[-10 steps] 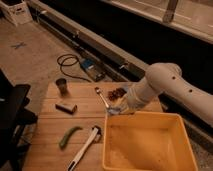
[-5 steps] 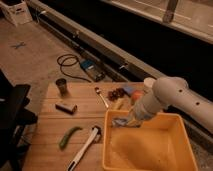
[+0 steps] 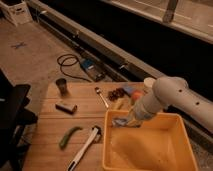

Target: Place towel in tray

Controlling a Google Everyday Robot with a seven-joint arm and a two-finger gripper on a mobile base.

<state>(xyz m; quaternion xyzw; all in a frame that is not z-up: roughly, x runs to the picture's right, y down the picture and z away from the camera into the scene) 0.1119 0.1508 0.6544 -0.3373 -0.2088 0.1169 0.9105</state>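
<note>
From the camera view, the white arm (image 3: 172, 97) reaches in from the right and bends down over the far left corner of the yellow tray (image 3: 150, 162). The tool (image 3: 126, 120) sits at the end of the arm, just inside that corner, high over the tray's floor. The towel (image 3: 120, 122) shows as a pale blue-grey rumple right at the tool's tip, over the tray by the far left wall; whether the tool is pinching it or has spread open cannot be told.

The tray stands on the right part of the wooden desk (image 3: 52, 127). Left of it on the desk lie a white-handled brush (image 3: 85, 147), a green pod-shaped thing (image 3: 69, 136), a dark block (image 3: 66, 107), a dark cup (image 3: 62, 86) and a spoon (image 3: 101, 96). Behind the tray, near the arm, sit a dark reddish cluster (image 3: 117, 93) and a small blue block (image 3: 129, 90).
</note>
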